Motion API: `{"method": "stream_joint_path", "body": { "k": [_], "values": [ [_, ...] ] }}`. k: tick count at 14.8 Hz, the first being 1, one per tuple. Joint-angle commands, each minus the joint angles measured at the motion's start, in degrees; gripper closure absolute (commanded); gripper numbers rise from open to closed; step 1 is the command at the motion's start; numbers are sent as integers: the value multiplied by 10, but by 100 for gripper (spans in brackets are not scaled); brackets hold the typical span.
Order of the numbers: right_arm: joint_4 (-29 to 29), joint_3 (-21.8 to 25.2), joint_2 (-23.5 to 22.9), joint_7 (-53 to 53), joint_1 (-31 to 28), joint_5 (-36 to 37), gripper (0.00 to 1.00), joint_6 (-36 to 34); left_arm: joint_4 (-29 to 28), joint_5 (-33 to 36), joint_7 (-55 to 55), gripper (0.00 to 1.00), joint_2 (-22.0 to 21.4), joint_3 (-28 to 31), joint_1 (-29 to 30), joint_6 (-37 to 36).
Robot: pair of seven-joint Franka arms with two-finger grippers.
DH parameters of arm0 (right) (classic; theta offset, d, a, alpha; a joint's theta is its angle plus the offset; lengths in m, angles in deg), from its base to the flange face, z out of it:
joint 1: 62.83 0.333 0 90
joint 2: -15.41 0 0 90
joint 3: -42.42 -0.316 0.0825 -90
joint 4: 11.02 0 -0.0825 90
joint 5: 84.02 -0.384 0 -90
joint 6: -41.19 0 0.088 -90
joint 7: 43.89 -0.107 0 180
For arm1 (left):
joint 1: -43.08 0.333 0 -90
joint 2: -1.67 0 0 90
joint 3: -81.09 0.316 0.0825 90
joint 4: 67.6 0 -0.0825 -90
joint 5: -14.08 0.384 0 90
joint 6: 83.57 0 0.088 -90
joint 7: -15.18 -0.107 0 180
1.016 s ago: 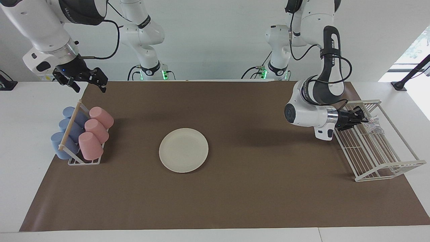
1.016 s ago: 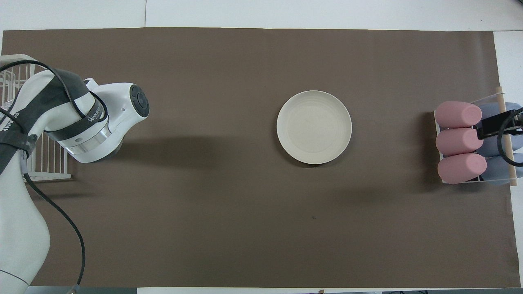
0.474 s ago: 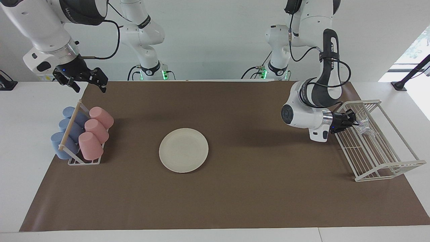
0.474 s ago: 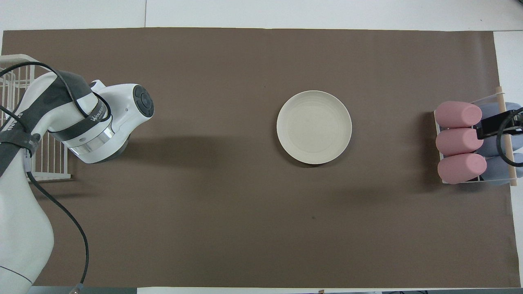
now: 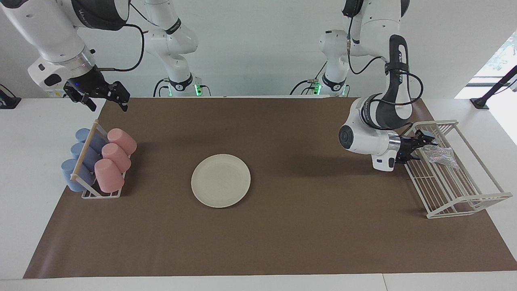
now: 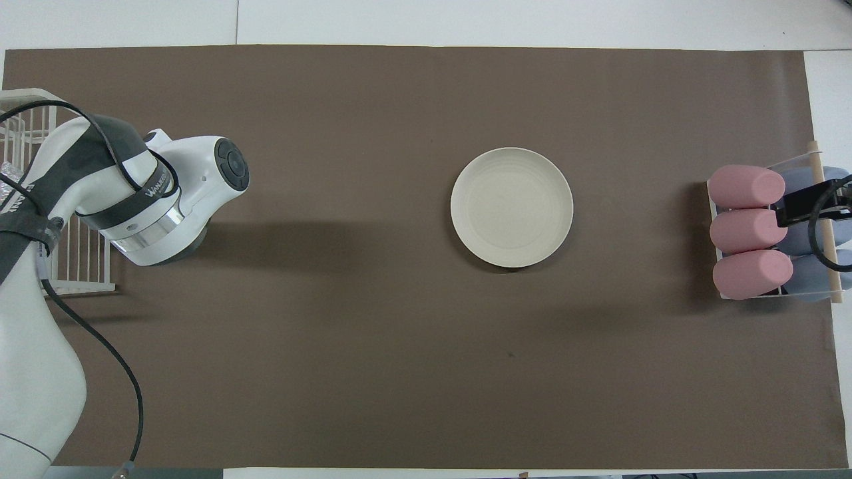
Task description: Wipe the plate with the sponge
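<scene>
Gaping left tool point(image 5: 425, 146) beside sponge point(image 5: 439, 154), plate point(image 5: 221, 180) well apart

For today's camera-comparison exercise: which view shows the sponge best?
The facing view: the sponge lies in the white wire rack, just past the left gripper. Overhead shows only a silvery sliver at the picture's edge, beside the left arm.

— What is the room like?
— A plain white wall point(image 5: 258, 48) rises where the table ends.
— And the table?
— A white table point(image 5: 24, 169), most of its top covered by a brown sheet point(image 5: 282, 234).
— Any window?
— Bright daylight with a bit of green comes through a window point(image 5: 501, 56) toward one end, and a black stand point(image 5: 490, 91) slants in front of it.
</scene>
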Motion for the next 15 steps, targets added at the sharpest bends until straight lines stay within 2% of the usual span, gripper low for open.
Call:
{"method": "stream_joint_path", "body": {
  "k": [1, 5, 7, 11, 13, 15],
  "values": [
    [-11, 0, 10, 15, 3, 13, 0, 10, -2, -4, 5, 0, -4, 1, 3, 11],
    [-11, 0, 10, 15, 3, 13, 0, 10, 19, -5, -26, 0, -8, 1, 5, 23],
    [-11, 0, 11, 15, 3, 13, 0, 10, 52, -38, -121, 0, -25, 1, 19, 23],
    [-11, 0, 10, 15, 3, 13, 0, 10, 168, -192, -333, 0, -62, 8, 43, 5],
    [-11, 0, 10, 15, 3, 13, 0, 10, 202, -299, -350, 0, -86, 10, 57, -9],
    [-11, 0, 10, 15, 3, 13, 0, 10, 203, -435, -354, 0, -132, 10, 83, -11]
  ]
}}
